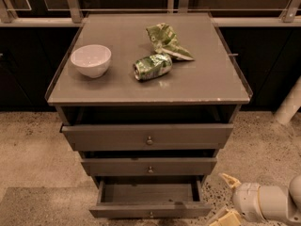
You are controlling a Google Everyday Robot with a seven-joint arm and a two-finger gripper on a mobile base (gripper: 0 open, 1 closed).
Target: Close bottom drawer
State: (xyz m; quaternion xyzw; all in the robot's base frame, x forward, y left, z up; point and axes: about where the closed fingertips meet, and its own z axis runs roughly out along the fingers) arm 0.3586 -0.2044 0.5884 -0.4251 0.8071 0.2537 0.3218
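Bottom drawer [127,211] is sitting at 6 o'clock in the view, lowest of three in the grey cabinet [225,86]. It is standing pulled well out, with its inside floor showing and its front hanging forward of the two drawers above. Its small knob [151,214] is showing at the centre of the front, right by the lower edge of the view. Middle drawer [188,166] is sitting close to shut. Top drawer [117,136] is showing a dark gap above it under the cabinet top.

Gripper [229,199] is moving down at about 5 o'clock in the view, at 3 o'clock of the bottom drawer, just beside its right front corner and apparently not touching it. Its two fingers [230,180] are standing spread apart, one above the other, holding nothing. White arm [273,204] is running off the frame at 4 o'clock.

On top, not part of the job: white bowl [91,59] at 10 o'clock, crushed can [153,67] near centre, and crumpled green bag [167,41] at 1 o'clock of the can, right next to it.

Progress, as a judgement: none of the closing is looking done, since the drawer is lying open or nearly fully so. The gripper is moving down off to the side. What is remaining is getting it round to the drawer front near the knob, then pushing toward 12 o'clock until the front is lining up under the middle drawer
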